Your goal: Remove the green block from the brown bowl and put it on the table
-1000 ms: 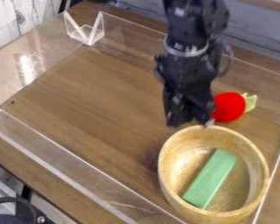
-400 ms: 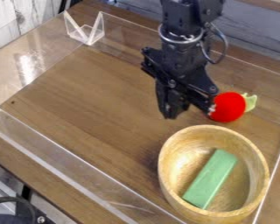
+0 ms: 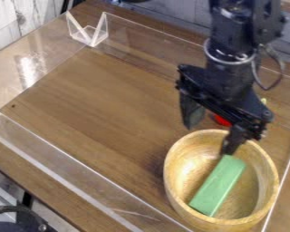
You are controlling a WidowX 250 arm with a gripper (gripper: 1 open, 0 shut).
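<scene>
Now hanging at bowl's [image 3: 174,179] upper rim, lower right; end effector [image 3: 210,136] spread wide, nearing green block [image 3: 217,187].

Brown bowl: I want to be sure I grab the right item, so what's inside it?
A green block lies tilted in the brown bowl, its lower end towards the near rim. The open gripper covers part of the far rim; whatever lies beneath the block can't be seen.

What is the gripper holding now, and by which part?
Nothing: the gripper hangs open above the bowl, and the green block lies inside it.
</scene>
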